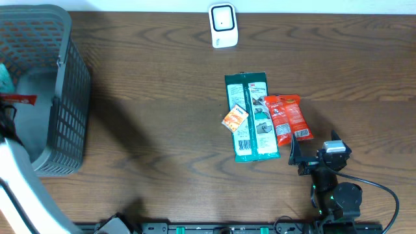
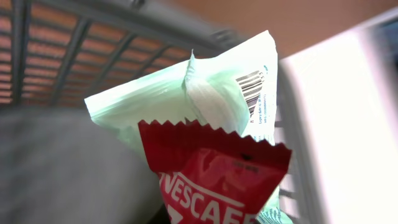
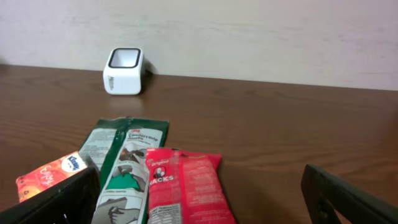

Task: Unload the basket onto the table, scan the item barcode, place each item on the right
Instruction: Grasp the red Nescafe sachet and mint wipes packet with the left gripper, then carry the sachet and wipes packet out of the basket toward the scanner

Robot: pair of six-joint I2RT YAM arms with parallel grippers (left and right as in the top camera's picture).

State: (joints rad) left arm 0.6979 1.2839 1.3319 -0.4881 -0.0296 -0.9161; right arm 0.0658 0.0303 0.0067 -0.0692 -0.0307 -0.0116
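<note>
Nescafé sachet (image 2: 217, 180), red, crimped edge up, fills the low centre of the left wrist view. Left claw is closed. Its fingers sit below the frame, but the sachet rises from where they meet, so it looks pinched there. Pale green packet (image 2: 186, 99) lies right behind it, barcode showing. Both are above the grey basket (image 1: 71, 97) at the table's far left. White barcode scanner (image 1: 222, 26) stands at the far edge, well apart. Right gripper (image 3: 199, 208) is wide apart and empty, near the long green pack (image 1: 252, 117), red Jack's pack (image 1: 288, 119) and orange tissue pack (image 1: 235, 118).

Risks:
- Green packet is up with the sachet, likely caught in the same pinch.
- Sachet's own barcode is not in sight, so the wrong face may meet the scanner.
- Slick foil could slip or swing on the long carry.
- Basket wall is close, so a slanted lift could snag.
</note>
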